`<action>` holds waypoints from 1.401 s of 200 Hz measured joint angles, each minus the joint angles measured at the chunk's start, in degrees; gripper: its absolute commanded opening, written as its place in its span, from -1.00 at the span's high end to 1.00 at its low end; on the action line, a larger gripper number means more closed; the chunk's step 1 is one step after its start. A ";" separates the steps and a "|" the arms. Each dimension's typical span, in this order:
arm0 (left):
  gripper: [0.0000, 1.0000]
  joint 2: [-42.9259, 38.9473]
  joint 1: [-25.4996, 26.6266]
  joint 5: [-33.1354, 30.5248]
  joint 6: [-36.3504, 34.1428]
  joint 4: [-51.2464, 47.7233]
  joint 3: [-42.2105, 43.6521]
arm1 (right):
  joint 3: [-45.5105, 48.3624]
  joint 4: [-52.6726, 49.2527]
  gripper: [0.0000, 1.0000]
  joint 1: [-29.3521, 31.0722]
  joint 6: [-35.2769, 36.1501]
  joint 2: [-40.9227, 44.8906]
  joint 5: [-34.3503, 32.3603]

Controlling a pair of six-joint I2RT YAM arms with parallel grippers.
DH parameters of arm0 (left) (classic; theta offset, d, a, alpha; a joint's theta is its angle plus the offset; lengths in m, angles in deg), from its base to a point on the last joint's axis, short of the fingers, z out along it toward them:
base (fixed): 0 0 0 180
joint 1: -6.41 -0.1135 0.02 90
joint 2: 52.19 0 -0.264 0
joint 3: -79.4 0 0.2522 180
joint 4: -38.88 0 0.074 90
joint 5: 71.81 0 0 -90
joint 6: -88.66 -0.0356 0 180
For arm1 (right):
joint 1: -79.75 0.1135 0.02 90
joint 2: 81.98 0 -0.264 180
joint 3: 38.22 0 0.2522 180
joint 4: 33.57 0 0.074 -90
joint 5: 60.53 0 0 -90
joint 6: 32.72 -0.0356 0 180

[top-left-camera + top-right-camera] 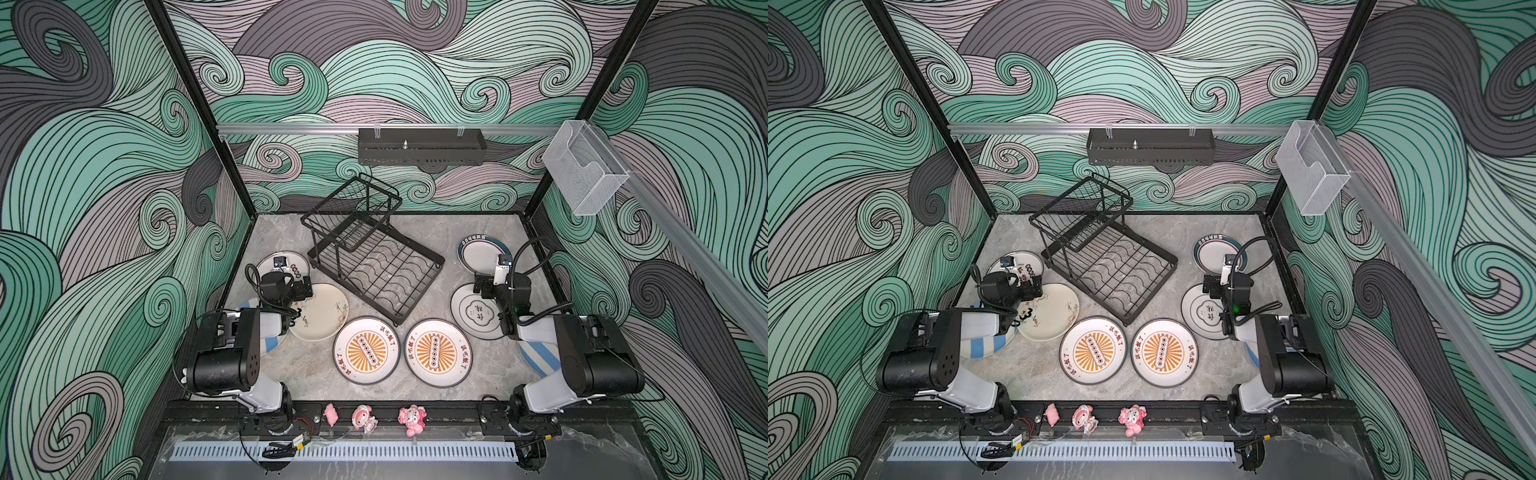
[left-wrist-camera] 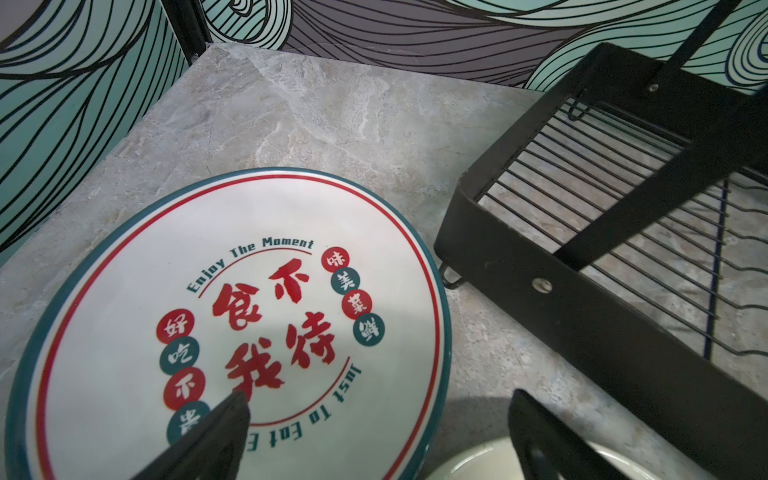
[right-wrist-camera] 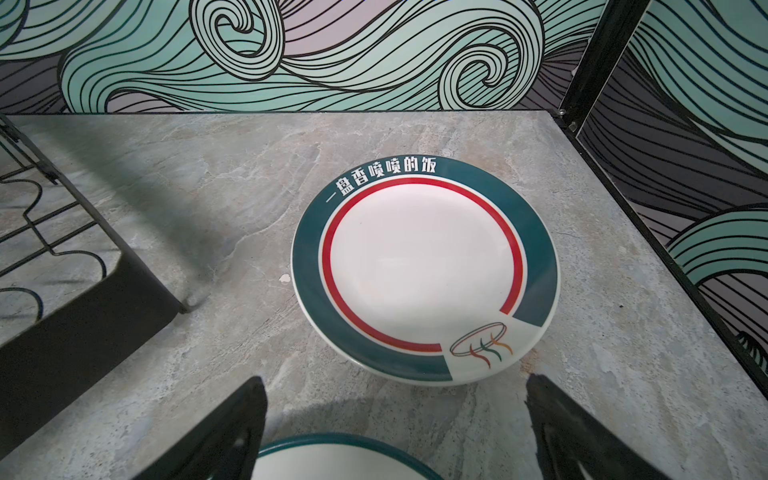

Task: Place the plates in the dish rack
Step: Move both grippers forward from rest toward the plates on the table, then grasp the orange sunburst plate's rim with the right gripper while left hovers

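Right gripper (image 3: 397, 384): jaws spread wide, empty, hanging just short of the teal-rimmed plate (image 3: 424, 266), not touching it.
Left gripper (image 2: 378, 405): jaws apart, nothing held, one finger above the red-lettered plate (image 2: 232, 316).
Plates (image 1: 366, 350): all lying flat around the dish rack (image 1: 374, 266), which holds none.
Risk: you could skid a plate into the rack frame, or it slips from your pinch.
Cause: flat, glazed rims hugging the table (image 3: 208, 187) leave little to grip.
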 measured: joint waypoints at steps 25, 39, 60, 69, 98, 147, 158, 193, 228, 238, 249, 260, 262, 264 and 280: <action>-0.97 -3.17 0.02 -1.40 0.52 -10.51 -5.60 | -2.95 -9.81 -0.88 0.00 -0.28 6.62 0.28; -0.97 -6.01 0.04 -2.03 2.23 -15.67 -9.66 | -6.05 -15.04 -0.83 -0.02 -1.81 10.23 1.20; -0.97 -12.52 0.22 -1.36 6.84 -20.24 -11.54 | -11.28 -23.78 -0.78 0.04 -4.83 15.02 5.25; -0.97 -15.65 0.50 -0.76 9.01 -22.34 -11.47 | -12.81 -27.52 -0.78 0.28 -6.43 17.27 7.19; -0.97 -24.37 2.58 1.29 15.76 -31.58 -12.44 | -14.34 -39.52 -0.75 2.29 -11.28 25.53 12.07; -0.97 -33.59 12.94 8.57 20.26 -48.09 -17.88 | -13.33 -56.43 -0.69 8.98 -20.31 38.42 18.67; -0.97 -35.08 15.13 10.60 20.39 -51.19 -17.84 | -12.59 -60.17 -0.66 10.73 -22.32 40.92 19.30; -0.97 -38.69 17.57 15.80 19.45 -58.25 -15.80 | -10.38 -73.35 -0.60 13.42 -26.93 47.01 19.06; -0.97 -41.33 17.57 18.03 17.03 -63.01 -15.10 | -5.62 -81.15 -0.44 13.46 -30.99 49.55 20.00; -0.97 -41.94 17.57 18.38 16.02 -64.48 -15.26 | -4.07 -82.27 -0.41 13.51 -32.68 49.48 20.87; -0.97 -42.42 17.57 18.58 15.32 -65.94 -15.47 | -2.62 -83.23 -0.38 13.55 -34.38 49.24 21.49; -0.97 -42.75 17.57 18.67 15.04 -67.10 -15.50 | -1.51 -83.91 -0.37 13.68 -36.02 49.22 21.75; -0.97 -42.80 17.57 18.71 15.02 -67.28 -15.50 | -1.33 -84.08 -0.37 13.70 -36.15 49.22 21.75; -0.97 -42.84 17.57 18.73 15.02 -67.36 -15.50 | -1.22 -84.26 -0.37 13.75 -36.46 49.22 21.75; -0.97 -42.95 17.57 19.08 15.02 -68.00 -15.47 | -0.52 -85.05 -0.37 13.79 -37.90 49.24 21.64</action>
